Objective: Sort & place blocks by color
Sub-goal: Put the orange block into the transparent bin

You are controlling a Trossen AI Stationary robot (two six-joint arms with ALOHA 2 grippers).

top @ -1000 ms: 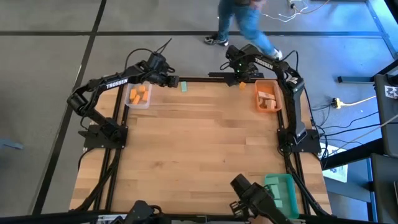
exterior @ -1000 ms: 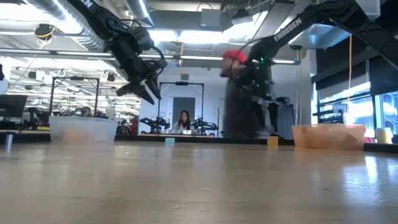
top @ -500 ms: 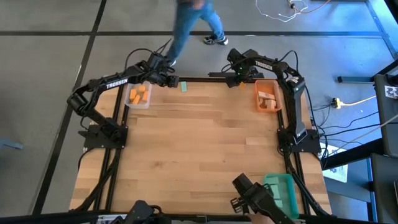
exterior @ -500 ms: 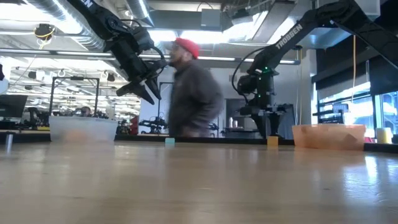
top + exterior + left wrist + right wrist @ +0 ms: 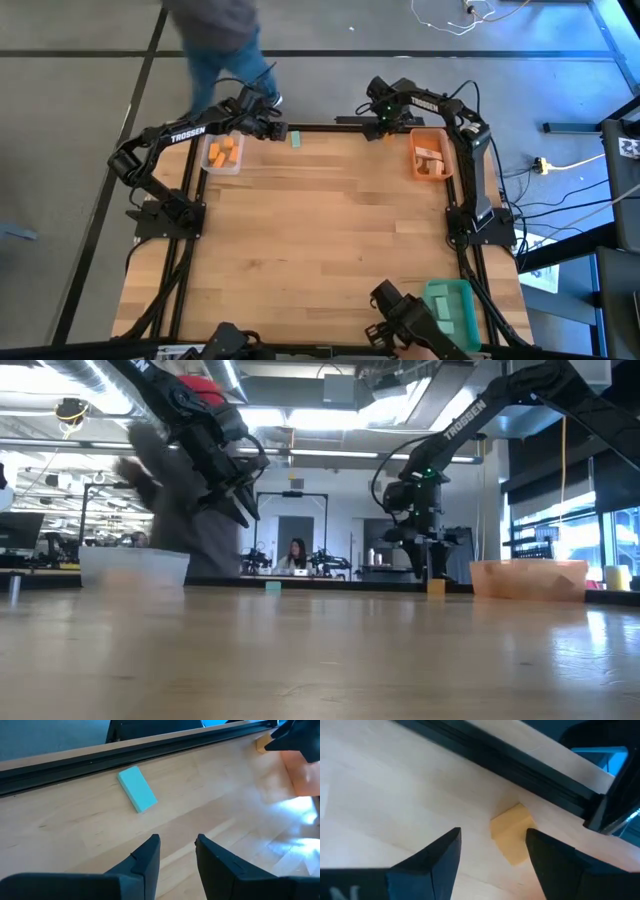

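An orange block (image 5: 512,839) lies flat on the table by its far edge, also seen in the low view (image 5: 436,587). My right gripper (image 5: 494,835) hangs just above it, pointing down and open, one finger on each side of the block without touching it. In the high view this gripper (image 5: 386,118) is at the far edge, right of the middle. A teal block (image 5: 137,796) lies flat near the far edge (image 5: 296,139). My left gripper (image 5: 175,854) hovers short of it, tilted down and open, with nothing between its fingers (image 5: 276,129).
A clear bin (image 5: 222,155) with orange blocks stands at the far left. An orange bin (image 5: 431,155) with wooden blocks is at the far right, and a green bin (image 5: 451,305) at the near right. A black rail (image 5: 150,750) runs along the far edge. A person (image 5: 215,40) walks behind it.
My right gripper has come down toward the orange block at the far edge, staying open. A person has walked behind the table from its right side to its left.
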